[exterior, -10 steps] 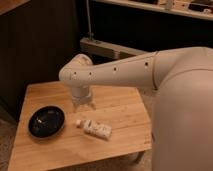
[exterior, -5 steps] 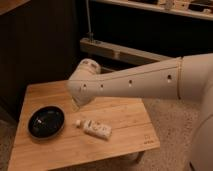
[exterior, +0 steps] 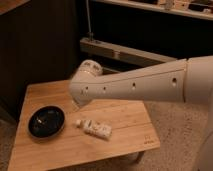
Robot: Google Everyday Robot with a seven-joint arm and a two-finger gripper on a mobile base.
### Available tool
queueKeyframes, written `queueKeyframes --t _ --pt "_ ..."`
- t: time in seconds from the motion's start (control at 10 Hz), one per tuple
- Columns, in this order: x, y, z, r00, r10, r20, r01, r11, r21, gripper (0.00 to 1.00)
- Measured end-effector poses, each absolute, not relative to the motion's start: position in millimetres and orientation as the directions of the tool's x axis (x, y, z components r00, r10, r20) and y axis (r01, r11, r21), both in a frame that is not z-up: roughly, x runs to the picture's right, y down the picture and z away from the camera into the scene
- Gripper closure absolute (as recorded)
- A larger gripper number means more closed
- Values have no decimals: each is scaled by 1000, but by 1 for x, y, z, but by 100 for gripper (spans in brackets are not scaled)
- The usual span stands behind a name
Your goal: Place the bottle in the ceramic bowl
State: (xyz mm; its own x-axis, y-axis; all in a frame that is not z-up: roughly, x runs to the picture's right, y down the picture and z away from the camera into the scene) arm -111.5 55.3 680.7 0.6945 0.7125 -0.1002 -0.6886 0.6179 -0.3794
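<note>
Camera view shows the white, smooth-shelled robot arm [exterior: 135, 87] stretched from the right edge across the light wooden table [exterior: 127, 117], its rounded joint now filling the middle of the frame. That is the main change. A second ago the arm was bent and sat farther back, with the gripper hanging in plain sight over the far part of the table, above the gap between the two objects. Half a second ago the arm had already swung out into a long diagonal. Now it has come closer and lower in the frame, and the gripper [exterior: 75, 103] is almost wholly hidden behind the joint. Only a pale scrap shows under it, above the table just beyond the bowl's right side, and I cannot tell whether the gripper is spread or pressed together. The small cream plastic bottle [exterior: 95, 128] lies on its side on the table, exactly where it lay in both earlier frames. It is near the right of the round, shallow, glossy black ceramic bowl [exterior: 46, 121] but apart from it, with what seems to be the cap end turned toward the bowl. The bowl has not shifted either and holds nothing. Judging from this, the arm is repositioning for its approach and the bottle has not yet been picked up. The grasp, the lift and the short carry leftward into the bowl all remain to be done.
</note>
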Motion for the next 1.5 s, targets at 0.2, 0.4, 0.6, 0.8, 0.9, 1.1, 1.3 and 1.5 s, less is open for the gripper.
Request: queueKeyframes --t 0.2,0.4,0.6,0.8,0.9,1.1,1.3,1.5 --pt "-112 56 683 701 706 -94 -679 623 -388 35" --pt "-98 70 693 697 715 -62 -669 616 -415 35" --pt "-88 85 692 690 724 -14 -655 616 -437 35" --pt "-79 101 689 684 729 12 -649 616 -447 35" --pt "-75 116 692 680 733 20 -647 612 -455 35" --pt "-71 136 705 675 738 18 -648 604 -464 35" --pt "-68 164 725 678 735 4 -651 602 -463 35" --pt "-67 173 732 686 727 -7 -650 609 -454 35"
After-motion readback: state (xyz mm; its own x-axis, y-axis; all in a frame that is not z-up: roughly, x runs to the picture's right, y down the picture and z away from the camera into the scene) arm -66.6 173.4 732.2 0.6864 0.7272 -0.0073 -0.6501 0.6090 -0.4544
